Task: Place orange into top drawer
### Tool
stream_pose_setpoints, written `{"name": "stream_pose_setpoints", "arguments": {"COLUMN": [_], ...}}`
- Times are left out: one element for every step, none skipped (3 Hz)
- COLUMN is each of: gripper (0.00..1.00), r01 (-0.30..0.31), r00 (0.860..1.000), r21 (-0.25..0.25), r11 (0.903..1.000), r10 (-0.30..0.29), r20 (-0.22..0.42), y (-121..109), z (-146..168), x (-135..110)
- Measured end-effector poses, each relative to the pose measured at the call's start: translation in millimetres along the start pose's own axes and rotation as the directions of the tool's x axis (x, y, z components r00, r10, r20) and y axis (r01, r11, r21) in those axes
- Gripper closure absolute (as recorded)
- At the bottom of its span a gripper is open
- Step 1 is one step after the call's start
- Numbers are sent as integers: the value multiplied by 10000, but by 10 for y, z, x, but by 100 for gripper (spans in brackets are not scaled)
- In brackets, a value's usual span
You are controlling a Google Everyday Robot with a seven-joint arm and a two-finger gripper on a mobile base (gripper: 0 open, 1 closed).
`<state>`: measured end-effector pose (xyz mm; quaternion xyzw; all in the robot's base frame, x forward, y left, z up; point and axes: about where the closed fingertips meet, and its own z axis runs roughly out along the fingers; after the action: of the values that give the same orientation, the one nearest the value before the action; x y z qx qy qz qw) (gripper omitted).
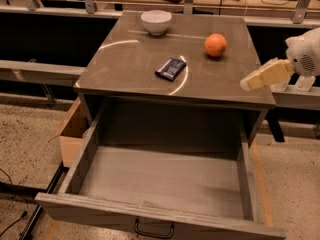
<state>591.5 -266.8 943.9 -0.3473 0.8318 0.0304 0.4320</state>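
Note:
The orange (215, 45) sits on the grey-brown cabinet top (125, 69), toward the back right. The top drawer (160, 184) is pulled fully open below and is empty; its dark pull handle (154, 230) shows at the bottom edge. My gripper (250, 82) comes in from the right, over the cabinet top's right edge, in front of and to the right of the orange, apart from it. It holds nothing that I can see.
A white bowl (156, 21) stands at the back of the cabinet top. A dark packet (171, 68) lies near the middle. A tan cardboard box (74, 132) sits on the floor left of the cabinet. A cluttered bench runs behind.

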Motion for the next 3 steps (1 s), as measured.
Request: {"name": "stream_pose_setpoints", "arguments": {"gripper": [0,0,0], "r01": [-597,-1229,-1235], "r00": [9915,9685,9511], "r21": [61,83,71], "r11": [9982,9924,9923], "r10": [586,1181,1163], "r20": [1165,2192,2863], "y": [-273,-538,-719], "z": [356,639,952], "x": [-150,-297,-384]}}
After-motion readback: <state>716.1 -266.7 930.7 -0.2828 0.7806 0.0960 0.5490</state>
